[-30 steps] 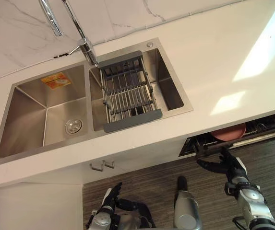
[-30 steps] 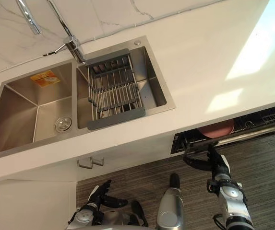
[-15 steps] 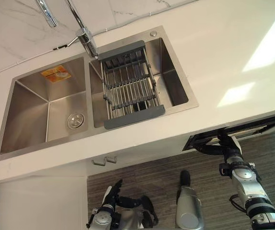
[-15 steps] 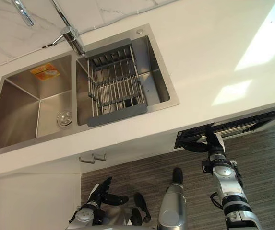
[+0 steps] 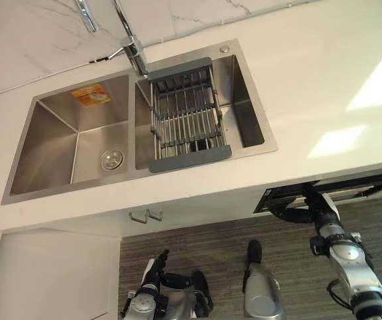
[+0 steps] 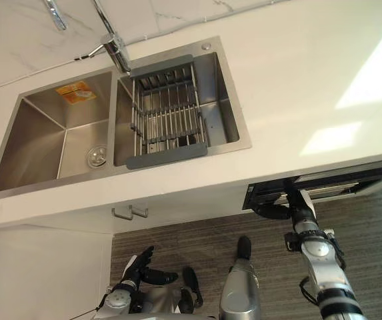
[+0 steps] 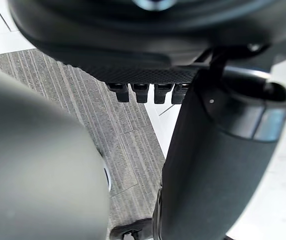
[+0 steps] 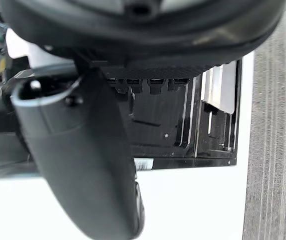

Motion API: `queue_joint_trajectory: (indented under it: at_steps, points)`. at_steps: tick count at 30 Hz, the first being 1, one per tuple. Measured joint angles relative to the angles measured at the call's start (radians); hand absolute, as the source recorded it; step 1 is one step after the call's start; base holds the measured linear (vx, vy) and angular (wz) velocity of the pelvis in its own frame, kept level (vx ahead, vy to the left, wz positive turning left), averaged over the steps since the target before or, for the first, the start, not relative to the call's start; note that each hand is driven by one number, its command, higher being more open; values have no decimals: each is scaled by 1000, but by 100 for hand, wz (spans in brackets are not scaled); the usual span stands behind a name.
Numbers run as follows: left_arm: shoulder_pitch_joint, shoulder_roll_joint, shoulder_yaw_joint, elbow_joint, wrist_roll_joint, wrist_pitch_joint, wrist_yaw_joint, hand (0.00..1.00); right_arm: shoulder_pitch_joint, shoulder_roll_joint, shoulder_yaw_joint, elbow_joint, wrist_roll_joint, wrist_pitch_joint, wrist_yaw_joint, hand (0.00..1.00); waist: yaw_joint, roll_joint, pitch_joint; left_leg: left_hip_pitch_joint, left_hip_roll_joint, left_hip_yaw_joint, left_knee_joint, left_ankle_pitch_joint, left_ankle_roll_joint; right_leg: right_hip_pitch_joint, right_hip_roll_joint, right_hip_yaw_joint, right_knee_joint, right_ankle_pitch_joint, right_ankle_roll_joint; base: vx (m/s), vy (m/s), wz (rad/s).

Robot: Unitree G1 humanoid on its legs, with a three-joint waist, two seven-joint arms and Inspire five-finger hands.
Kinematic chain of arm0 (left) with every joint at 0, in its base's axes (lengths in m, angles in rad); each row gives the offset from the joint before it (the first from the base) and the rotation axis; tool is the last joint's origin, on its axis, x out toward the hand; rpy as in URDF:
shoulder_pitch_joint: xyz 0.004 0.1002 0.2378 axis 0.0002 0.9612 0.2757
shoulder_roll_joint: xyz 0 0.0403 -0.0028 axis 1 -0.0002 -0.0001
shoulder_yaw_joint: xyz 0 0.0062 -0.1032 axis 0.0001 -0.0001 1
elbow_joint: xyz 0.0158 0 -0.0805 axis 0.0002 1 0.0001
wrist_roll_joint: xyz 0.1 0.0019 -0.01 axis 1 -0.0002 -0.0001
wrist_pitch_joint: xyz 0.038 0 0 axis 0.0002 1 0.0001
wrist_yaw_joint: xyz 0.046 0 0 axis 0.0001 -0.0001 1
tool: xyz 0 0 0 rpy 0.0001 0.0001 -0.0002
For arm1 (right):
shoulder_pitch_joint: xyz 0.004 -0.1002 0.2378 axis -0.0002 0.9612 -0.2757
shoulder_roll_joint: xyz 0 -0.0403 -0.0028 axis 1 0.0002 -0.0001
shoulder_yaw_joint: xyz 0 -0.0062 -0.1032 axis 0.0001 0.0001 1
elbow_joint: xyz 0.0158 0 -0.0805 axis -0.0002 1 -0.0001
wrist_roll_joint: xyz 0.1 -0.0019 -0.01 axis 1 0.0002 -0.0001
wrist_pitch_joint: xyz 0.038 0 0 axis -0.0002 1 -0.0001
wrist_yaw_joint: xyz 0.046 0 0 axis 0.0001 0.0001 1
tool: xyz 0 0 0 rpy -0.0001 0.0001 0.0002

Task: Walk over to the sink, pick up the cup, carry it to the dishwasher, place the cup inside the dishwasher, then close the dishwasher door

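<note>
Here the dishwasher door [image 6: 341, 189], almost shut, runs lengthwise under the counter's [image 5: 311, 87] front edge, leaving a narrow dark gap. The right hand [image 5: 316, 205] lies against the door's top edge, fingers straight and thumb spread. The left hand [image 6: 139, 263] hangs low, fingers relaxed. In the sink [image 5: 51, 137], the right basin holds a grey drain rack [image 5: 187, 120]; the left bears an orange sticker [image 5: 91, 95].
</note>
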Motion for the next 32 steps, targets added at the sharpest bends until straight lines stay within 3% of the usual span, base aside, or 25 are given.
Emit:
queue_joint_trajectory:
  at_steps: [7, 10, 12, 15, 22, 32]
  points:
    - [30, 20, 19, 1, 0, 15, 0, 100, 181, 164, -57, -88, -13, -9, 67, 100, 10, -59, -83, 30, 17, -47, -42, 17, -8, 43, 13, -54, -6, -22, -7, 61, -44, 20]
    - [41, 27, 19, 2, 1, 17, -1, 100, 226, 231, -73, -60, -35, -53, 70, 100, 10, -76, -110, 50, 19, -61, -54, 20, -9, 72, 18, -66, -24, -21, -7, 74, -14, 14]
    - [54, 34, 19, 2, 1, 18, 0, 100, 236, 288, -81, 23, -131, -96, 54, 100, 15, -90, -146, 58, 21, -65, -64, 19, -10, 87, 23, -69, -44, -19, -4, 59, -9, 8]
    - [58, 41, 20, 2, 0, 22, 0, 100, 221, 342, -95, 178, -195, -107, 17, 100, 36, -102, -172, 74, 22, -66, -74, 17, -13, 110, 29, -71, -68, -15, 0, 37, -9, 3]
    - [69, 49, 59, 2, -42, 37, 10, 100, 169, 397, -192, 515, -199, -93, -40, 100, 48, -111, -182, 98, 27, -62, -81, 4, -33, 142, 39, -70, -95, -9, 4, 5, -3, -1]
    - [94, 57, 109, 2, -77, 37, 16, 100, 151, 415, -279, 626, -127, -80, -70, 100, 62, -122, -214, 135, 39, -67, -87, 2, -37, 193, 55, -79, -126, -6, 1, -4, -8, 1]
